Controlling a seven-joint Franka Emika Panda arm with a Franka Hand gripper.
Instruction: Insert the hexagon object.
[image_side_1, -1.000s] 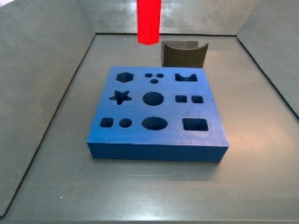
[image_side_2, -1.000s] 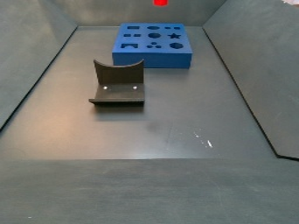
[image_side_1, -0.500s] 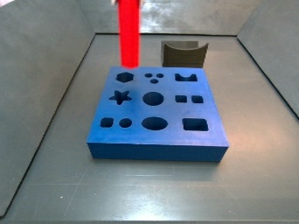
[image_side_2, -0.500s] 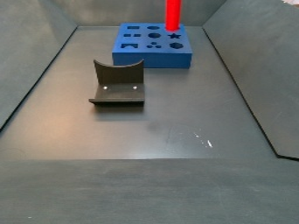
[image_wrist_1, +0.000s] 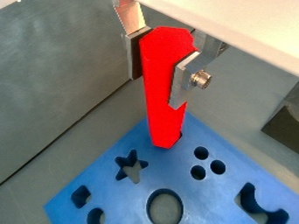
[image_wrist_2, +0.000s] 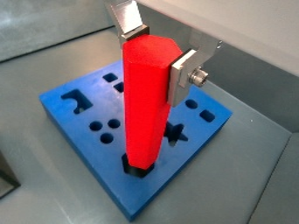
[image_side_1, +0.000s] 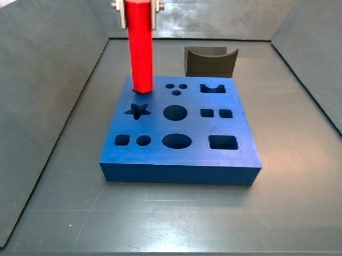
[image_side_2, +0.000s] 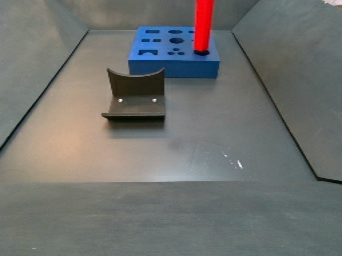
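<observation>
My gripper (image_wrist_1: 163, 57) is shut on the top of a long red hexagon peg (image_wrist_1: 163, 96) and holds it upright; both show in both wrist views, gripper (image_wrist_2: 158, 52) and peg (image_wrist_2: 142, 105). The peg's lower end stands at a hole near a corner of the blue block (image_wrist_2: 82, 131); how deep it sits cannot be told. In a side view the peg (image_side_1: 138, 50) stands over the back left hole of the block (image_side_1: 187, 150), with the gripper (image_side_1: 138, 5) at the frame's top. The peg (image_side_2: 203, 25) and block (image_side_2: 160, 60) also show in a side view.
The block has several other shaped holes, among them a star (image_side_1: 136, 111) and a large round one (image_side_1: 175, 113). The dark fixture (image_side_1: 211, 60) stands behind the block, and in front of it in a side view (image_side_2: 134, 95). Grey walls enclose the floor.
The peg has moved left and down, from high above the block's back to standing with its lower end at the back left hole.
</observation>
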